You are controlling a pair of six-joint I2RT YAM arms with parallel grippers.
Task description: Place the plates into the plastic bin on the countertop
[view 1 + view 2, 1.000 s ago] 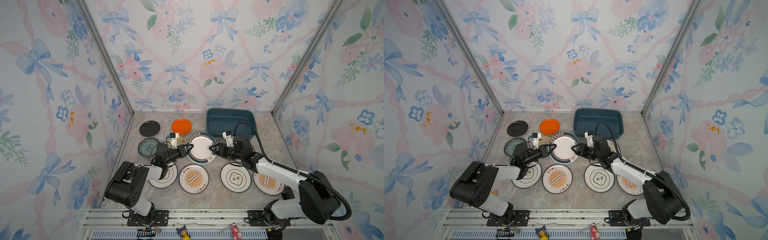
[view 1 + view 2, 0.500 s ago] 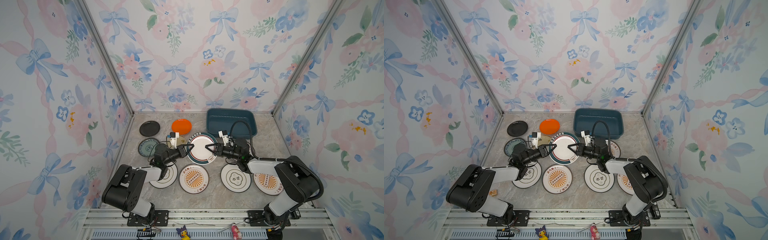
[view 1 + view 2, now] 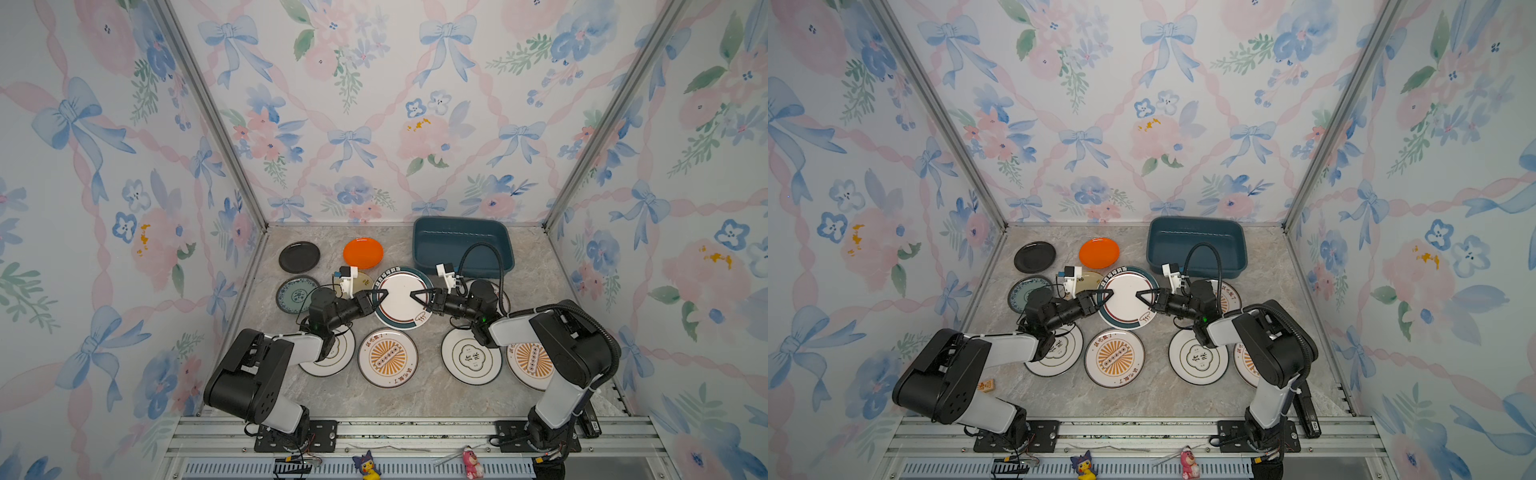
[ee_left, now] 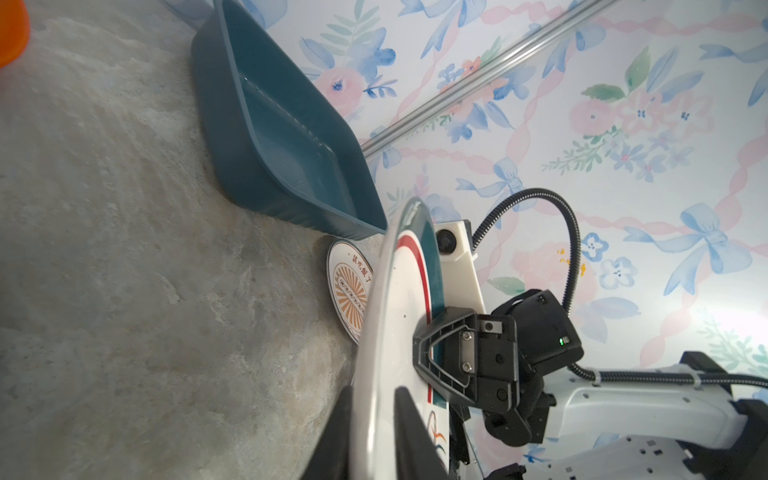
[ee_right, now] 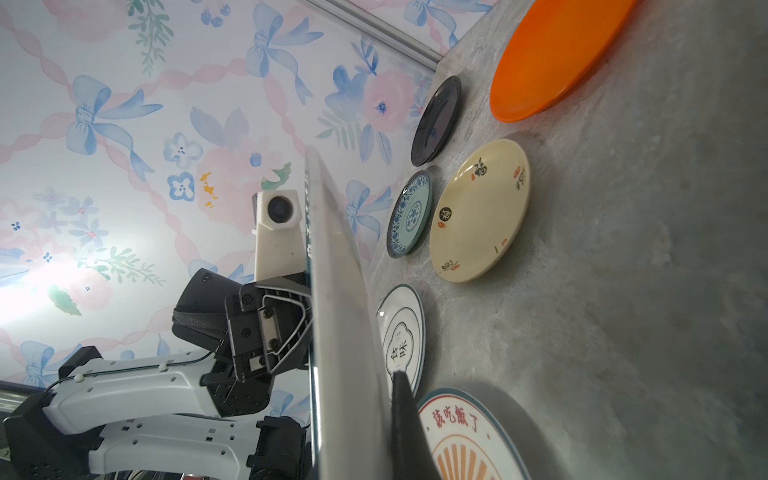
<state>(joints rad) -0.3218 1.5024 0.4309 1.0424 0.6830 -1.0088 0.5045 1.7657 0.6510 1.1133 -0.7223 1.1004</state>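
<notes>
Two small toy figures, one purple and yellow [image 3: 368, 465] and one pink [image 3: 471, 463], sit on the metal rail at the front edge of a marble-patterned countertop [image 3: 428, 395]. Behind them lie glossy round plates: a white sunburst plate [image 3: 388, 357] lettered "該吃飯了" in red, and a cloud-emblem plate [image 3: 471, 357] marked "食味".

At centre, a white navy-rimmed plate [image 3: 401, 297], edged with a thin red line and white characters too small to read, is raised off the countertop between two black grippers. The right gripper [image 3: 415, 298] is clamped on its rim. The left gripper [image 3: 383, 296] straddles the opposite rim; whether it grips cannot be told.

Beside the left arm rest a teal-patterned plate [image 3: 296, 294] and a cream plate [image 5: 480, 210] with small black and red marks. Another sunburst plate [image 4: 349, 286] lies just beside the near wall of the plastic bin [image 3: 440, 249].

At the back stand a matte black plate [image 3: 299, 257], a plain orange plate [image 3: 363, 252] and the smooth dark teal bin, holding no plates, with the right arm's ribbed black cable [image 3: 482, 249] looping across its front. Floral, bow-printed walls enclose the scene.
</notes>
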